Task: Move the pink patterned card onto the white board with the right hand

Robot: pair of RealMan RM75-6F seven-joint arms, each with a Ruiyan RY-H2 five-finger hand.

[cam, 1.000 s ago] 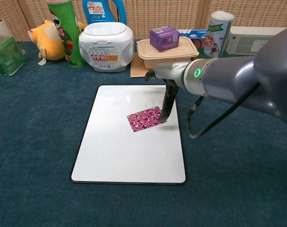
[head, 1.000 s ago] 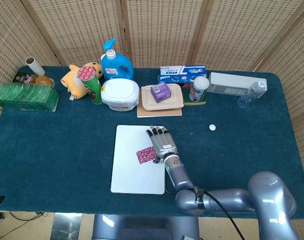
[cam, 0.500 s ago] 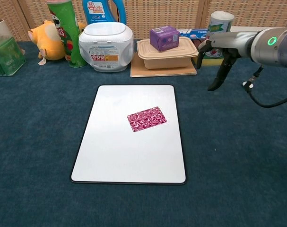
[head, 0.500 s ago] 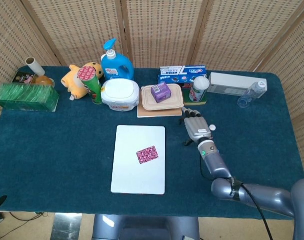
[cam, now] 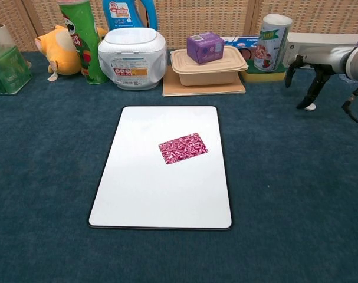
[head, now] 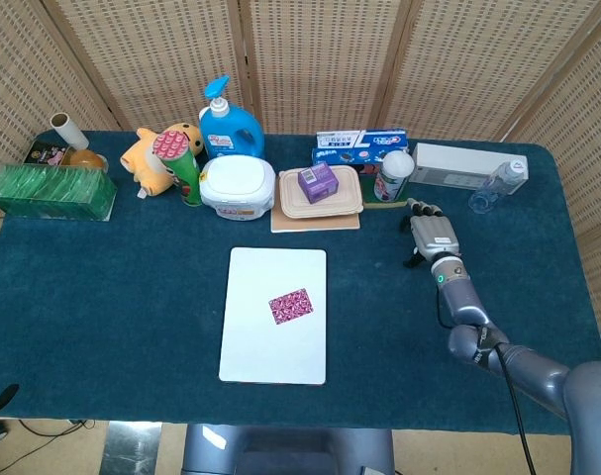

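A second ago our right hand [head: 432, 236] stood over the pink patterned card [head: 291, 305] on the white board [head: 275, 346], fingertips at the card's right edge; half a second ago it had already lifted off and swung right toward the far row of goods; now it has travelled further still, well to the right of the board and hanging over the worktop [head: 132, 287] near the white can [head: 396, 174]; in the chest view the same hand [cam: 308, 76] shows at the right edge with its fingers pointing down and apart, nothing between them, so we read it as empty and loosely spread; the card has not moved across these frames; it lies flat, slightly skewed, a little right of the board's middle and wholly inside its dark border, touching nothing but the board; we judge from this that the placing is done and the release was clean, since the card did not drag with the retreating fingers; what remains, as we see it, is only to carry the arm clear; a small white object lies on the worktop just by the fingertips, and we would keep off it; our left hand shows only a black fingertip at the head view's left edge.
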